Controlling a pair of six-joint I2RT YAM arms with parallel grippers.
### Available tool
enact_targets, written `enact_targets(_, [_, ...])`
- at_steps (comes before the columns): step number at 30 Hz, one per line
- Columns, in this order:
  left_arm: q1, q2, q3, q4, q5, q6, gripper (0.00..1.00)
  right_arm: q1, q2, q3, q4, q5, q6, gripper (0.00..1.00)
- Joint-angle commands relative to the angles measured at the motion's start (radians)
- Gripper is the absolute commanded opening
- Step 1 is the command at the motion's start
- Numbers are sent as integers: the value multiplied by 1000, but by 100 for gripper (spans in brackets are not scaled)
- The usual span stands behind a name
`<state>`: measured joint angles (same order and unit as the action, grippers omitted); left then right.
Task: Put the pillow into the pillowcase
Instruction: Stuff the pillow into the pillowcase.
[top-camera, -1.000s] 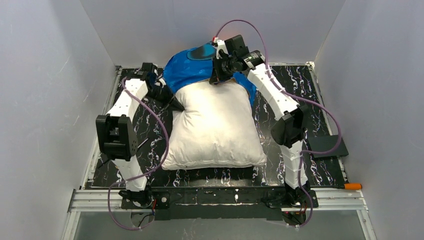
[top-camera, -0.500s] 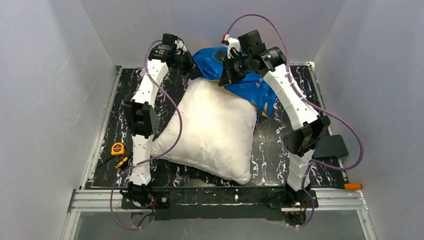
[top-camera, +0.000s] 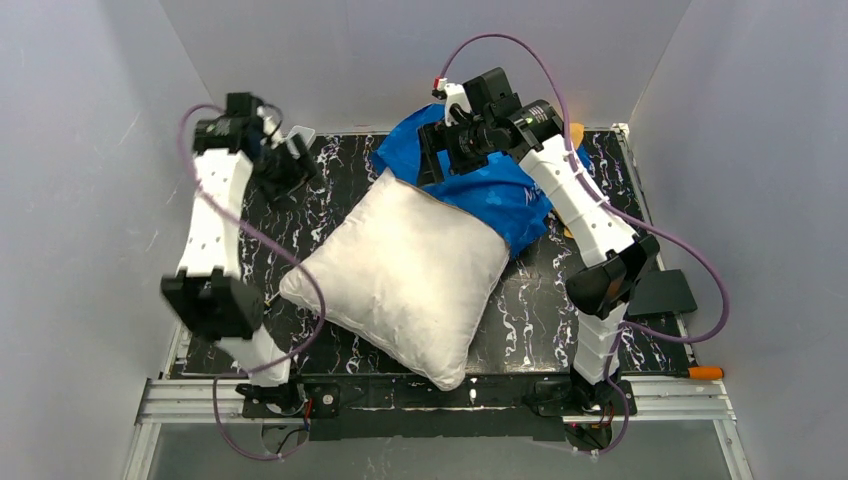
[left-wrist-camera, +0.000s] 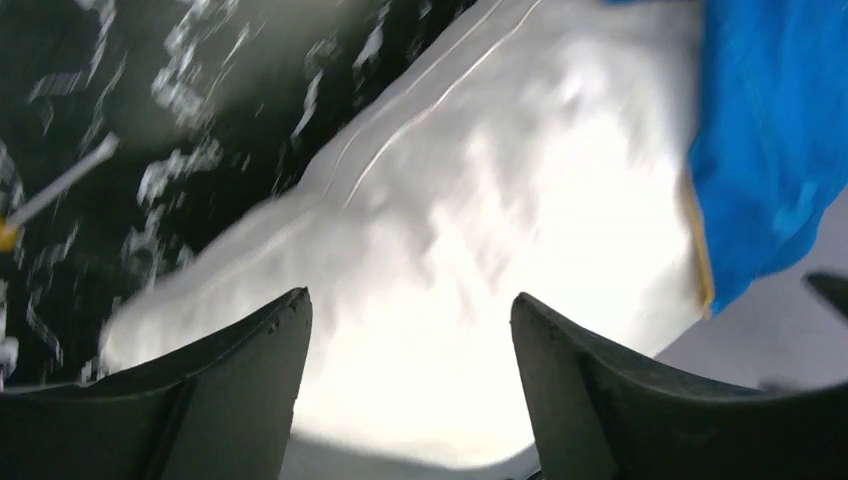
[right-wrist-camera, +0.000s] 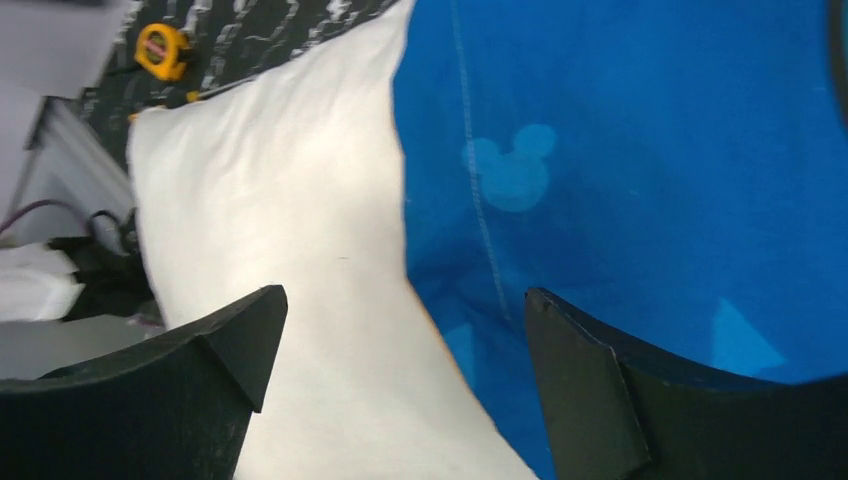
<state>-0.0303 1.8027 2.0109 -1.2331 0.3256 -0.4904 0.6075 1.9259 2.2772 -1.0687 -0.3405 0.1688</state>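
Well, left gripper (left-wrist-camera: 405, 310) far left, right gripper (right-wrist-camera: 400, 295) over pillowcase (top-camera: 500, 195), both jaws apart, empty. Pillow (top-camera: 400, 275) mid-table, only far-right edge tucked in. Risk: unheld case slips, pillow pops out.

soft, even light fills the top view, with faint shadow under the pillow (top-camera: 400, 275). the left arm (top-camera: 210, 215) is motion-blurred. the left wrist view is smeared, the pillow glaring white; the right wrist view is sharper.
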Motion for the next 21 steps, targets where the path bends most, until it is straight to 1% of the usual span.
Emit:
enact_targets(1, [29, -350, -287, -196, -12, -16, 74, 1, -65, -33, 39, 208, -53, 98])
enact_targets(4, [59, -516, -510, -211, 99, -83, 75, 3, -70, -70, 63, 305, -100, 98])
enact_targets(7, [63, -646, -731, -134, 226, -175, 76, 3, -69, -110, 77, 385, -143, 98])
enact_targets(9, [73, -649, -766, -112, 268, -177, 78, 3, -73, -159, 97, 419, -156, 98])
enact_targets(10, [73, -640, -782, -71, 299, -184, 78, 4, -77, -209, 119, 449, -159, 98])
enact_targets(11, [73, -638, -817, 9, 344, -213, 78, 5, -82, -239, 143, 498, -154, 98])
enact_targets(12, [73, -643, -867, 105, 399, -259, 78, 5, -80, -258, 172, 544, -139, 98])
enact_targets(13, [73, -650, -918, 208, 423, -326, 78, 4, -70, -253, 187, 591, -128, 98])
enact_targets(16, [67, -659, -1031, 453, 383, -481, 76, 2, 8, -151, 182, 681, -114, 98])
enact_targets(17, [64, -649, -1047, 495, 357, -499, 75, -2, 41, -101, 170, 691, -116, 98])
enact_targets(19, [56, -597, -1040, 547, 324, -491, 70, -20, 107, -24, 148, 677, -116, 97])
enact_targets(20, [46, -567, -1023, 556, 300, -472, 67, -38, 126, 4, 146, 659, -110, 95])
enact_targets(21, [45, -536, -1003, 559, 281, -453, 63, -57, 138, 20, 147, 639, -101, 90])
